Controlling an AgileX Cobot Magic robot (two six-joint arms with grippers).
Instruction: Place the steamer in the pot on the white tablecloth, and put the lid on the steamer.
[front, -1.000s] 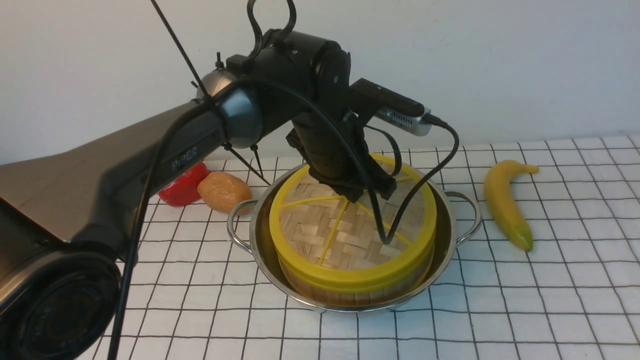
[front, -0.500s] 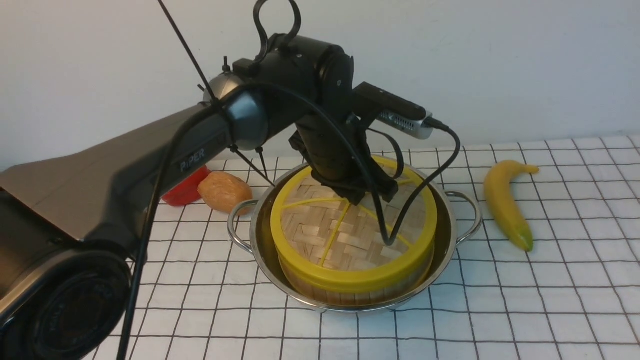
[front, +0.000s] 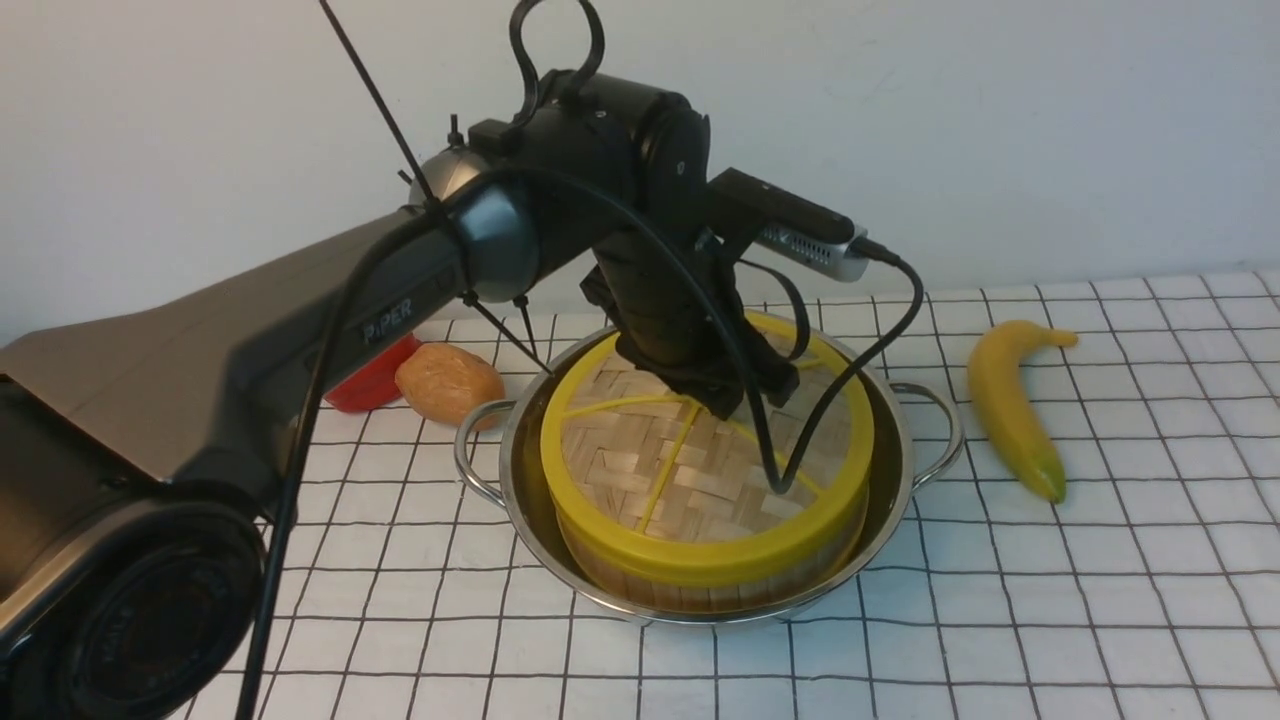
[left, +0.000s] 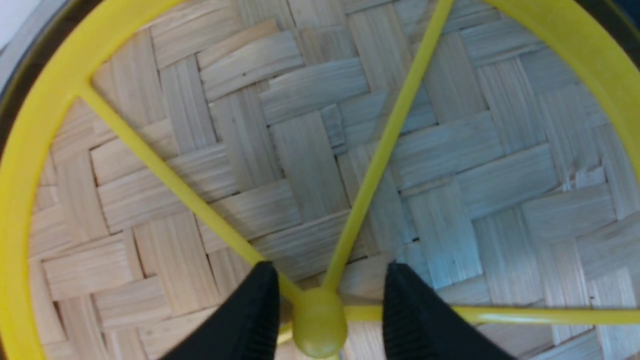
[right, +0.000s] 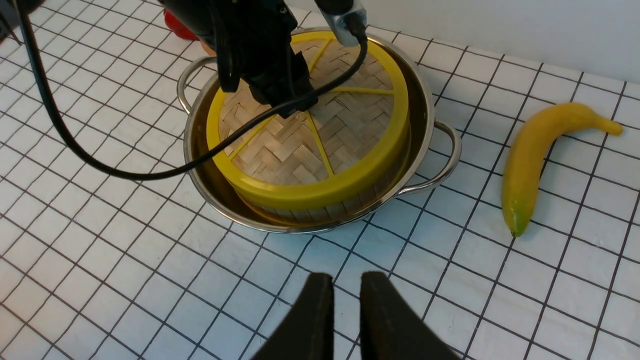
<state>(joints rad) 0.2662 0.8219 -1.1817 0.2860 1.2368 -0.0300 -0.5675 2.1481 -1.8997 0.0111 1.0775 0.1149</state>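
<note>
With the lid (front: 690, 470) seated level on the steamer (front: 700, 585) inside the pot (front: 900, 470), the left gripper (left: 330, 270) stands open astride the lid's hub (left: 319, 322), so it should rise straight above the pot without snagging a spoke.

The pot (front: 905, 470) sits mid-tablecloth (front: 1100, 600), with the steamer (front: 700, 590) inside it and the lid (front: 650, 470) on top. A banana (front: 1010, 400) lies apart to its right. A pepper (front: 365, 380) and potato (front: 448, 382) lie behind-left, near the far edge.
</note>
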